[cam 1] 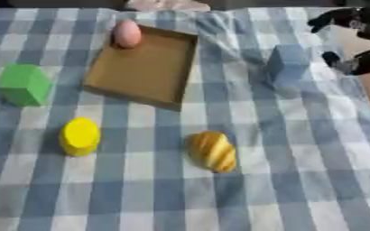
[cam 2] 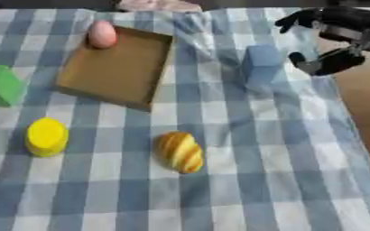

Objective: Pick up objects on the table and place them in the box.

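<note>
Hovering near the blue block (cam 2: pixel 261 63), my right hand (cam 2: pixel 334 38) holds nothing, fingers spread apart. One shallow cardboard box (cam 1: pixel 145 67) holds one smooth pink egg (cam 1: pixel 127 33) in its far corner; one green block (cam 1: pixel 24 84), yellow cylinder (cam 1: pixel 80 136) and ridged croissant (cam 1: pixel 213 151) lie on the checked cloth (cam 1: pixel 298 171)

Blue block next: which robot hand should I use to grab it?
Right. The right robot hand hovers open just beside the blue block at the table's far right. The left robot hand shows in neither view, so it is likely farther off.
</note>
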`<move>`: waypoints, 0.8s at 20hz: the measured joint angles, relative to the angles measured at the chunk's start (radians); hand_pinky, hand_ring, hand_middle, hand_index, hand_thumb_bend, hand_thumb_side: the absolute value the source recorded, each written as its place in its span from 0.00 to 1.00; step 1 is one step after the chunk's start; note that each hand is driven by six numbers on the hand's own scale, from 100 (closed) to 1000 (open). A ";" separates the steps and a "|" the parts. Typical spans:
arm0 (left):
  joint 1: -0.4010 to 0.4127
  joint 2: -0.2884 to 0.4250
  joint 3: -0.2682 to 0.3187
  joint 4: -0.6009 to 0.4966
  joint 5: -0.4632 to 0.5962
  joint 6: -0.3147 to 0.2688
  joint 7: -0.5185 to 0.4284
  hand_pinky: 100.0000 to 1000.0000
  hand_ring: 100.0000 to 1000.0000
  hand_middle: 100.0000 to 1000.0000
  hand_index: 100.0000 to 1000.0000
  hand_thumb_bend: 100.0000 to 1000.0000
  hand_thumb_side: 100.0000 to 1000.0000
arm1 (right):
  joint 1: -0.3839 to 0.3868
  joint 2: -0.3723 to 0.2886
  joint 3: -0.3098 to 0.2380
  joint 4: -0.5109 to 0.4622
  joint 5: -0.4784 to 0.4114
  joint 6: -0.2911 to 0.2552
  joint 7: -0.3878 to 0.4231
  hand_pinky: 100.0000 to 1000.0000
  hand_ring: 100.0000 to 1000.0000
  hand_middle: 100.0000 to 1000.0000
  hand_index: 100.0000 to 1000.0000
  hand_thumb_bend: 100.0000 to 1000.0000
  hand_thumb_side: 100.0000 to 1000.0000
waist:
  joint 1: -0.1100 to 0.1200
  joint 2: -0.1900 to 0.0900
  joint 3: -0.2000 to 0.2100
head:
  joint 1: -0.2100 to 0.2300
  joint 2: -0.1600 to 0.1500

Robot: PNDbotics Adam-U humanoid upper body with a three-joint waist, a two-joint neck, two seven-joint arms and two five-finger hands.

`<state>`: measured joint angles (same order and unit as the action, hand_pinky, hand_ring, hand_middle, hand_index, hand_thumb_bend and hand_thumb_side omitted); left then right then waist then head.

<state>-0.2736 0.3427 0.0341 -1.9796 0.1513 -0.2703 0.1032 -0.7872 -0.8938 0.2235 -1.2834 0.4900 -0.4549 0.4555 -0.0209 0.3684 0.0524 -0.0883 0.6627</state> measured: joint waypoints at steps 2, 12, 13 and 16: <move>0.000 0.000 0.000 0.000 0.002 0.001 -0.002 0.72 0.81 0.70 0.85 0.00 0.60 | -0.006 0.010 0.003 0.003 0.001 -0.016 0.006 0.99 1.00 0.86 1.00 0.00 0.17 | 0.001 0.000 0.003 | 0.001 -0.004; -0.002 0.000 -0.001 0.000 0.006 0.003 -0.007 0.72 0.81 0.70 0.85 0.00 0.60 | -0.033 0.052 0.013 0.048 0.041 -0.068 0.006 1.00 1.00 0.89 1.00 0.00 0.30 | 0.000 0.001 0.007 | 0.003 -0.009; -0.002 0.000 -0.001 0.000 0.006 0.003 -0.008 0.72 0.81 0.70 0.85 0.00 0.60 | -0.037 0.057 0.014 0.051 0.041 -0.071 0.010 1.00 1.00 0.89 1.00 0.00 0.31 | 0.000 0.002 0.007 | 0.002 -0.009; -0.002 0.000 -0.003 0.000 0.006 0.003 -0.010 0.72 0.81 0.70 0.85 0.00 0.60 | -0.046 0.068 0.017 0.064 0.045 -0.073 0.022 1.00 1.00 0.89 1.00 0.00 0.34 | 0.000 0.003 0.009 | 0.000 -0.009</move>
<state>-0.2756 0.3427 0.0313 -1.9796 0.1574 -0.2676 0.0936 -0.8331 -0.8254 0.2410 -1.2191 0.5350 -0.5275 0.4770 -0.0206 0.3718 0.0611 -0.0882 0.6534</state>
